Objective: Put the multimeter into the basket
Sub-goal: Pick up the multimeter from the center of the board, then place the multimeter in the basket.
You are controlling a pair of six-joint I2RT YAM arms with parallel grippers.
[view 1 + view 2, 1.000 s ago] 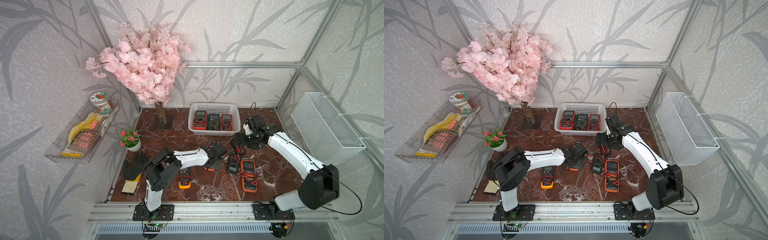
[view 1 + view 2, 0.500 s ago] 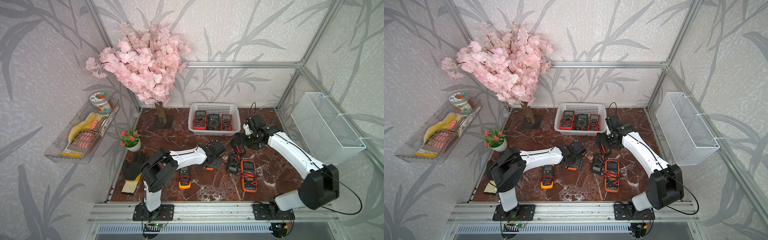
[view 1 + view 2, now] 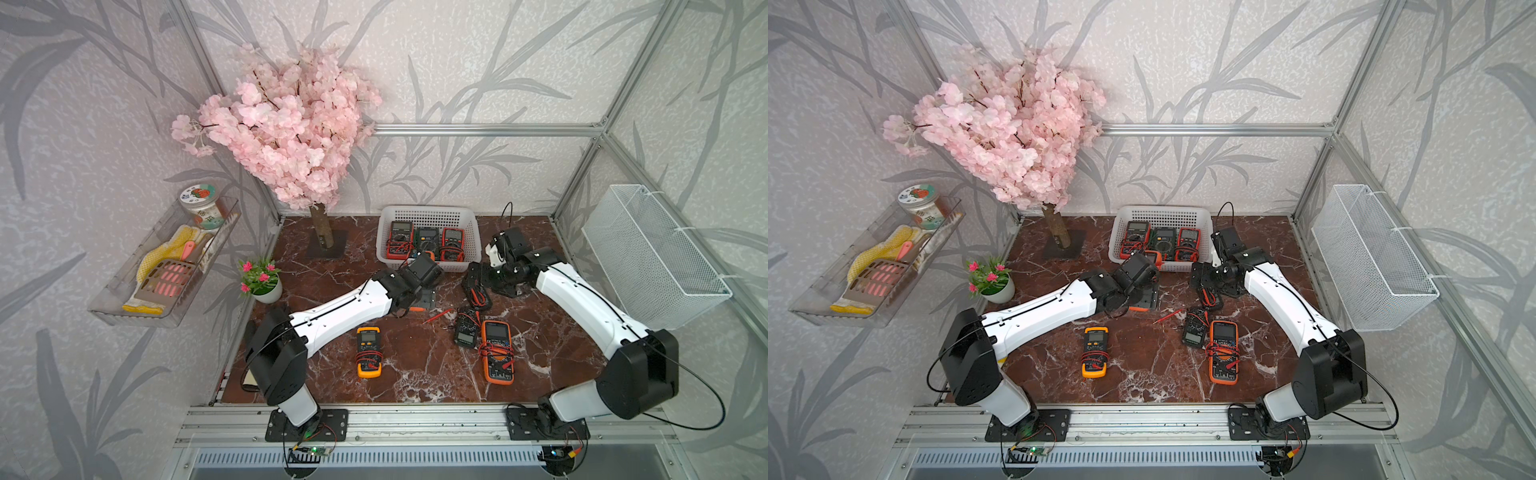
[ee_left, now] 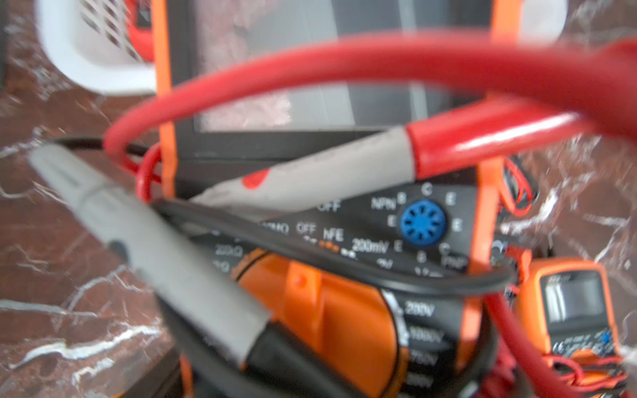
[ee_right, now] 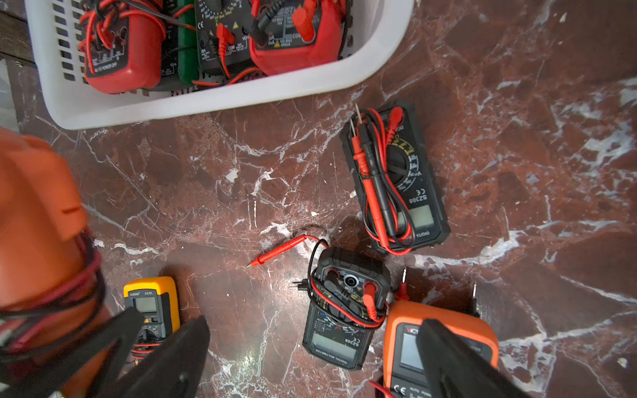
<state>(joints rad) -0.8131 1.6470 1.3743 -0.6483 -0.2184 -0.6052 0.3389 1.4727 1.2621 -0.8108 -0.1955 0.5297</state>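
Brightly and evenly lit from above in both top views, without harsh glare. Casts only soft shadows beneath the white robot arms (image 3: 345,307) onto the dark red marble tabletop (image 3: 415,386). Splays the straight aluminium frame posts (image 3: 582,174) outward toward the corners through wide-angle distortion. Heavily blurred in the left wrist view: softens the thick red probe lead (image 4: 344,62) near the lens and leaves lettering on the orange multimeter (image 4: 372,241) half legible. Crisp mid-frame in the right wrist view, down to print on the flat black multimeter (image 5: 410,186). Softens on the black fingers (image 5: 448,358) of the right tool (image 5: 310,325). Slightly overexposes the white plastic basket's rim (image 5: 224,96).
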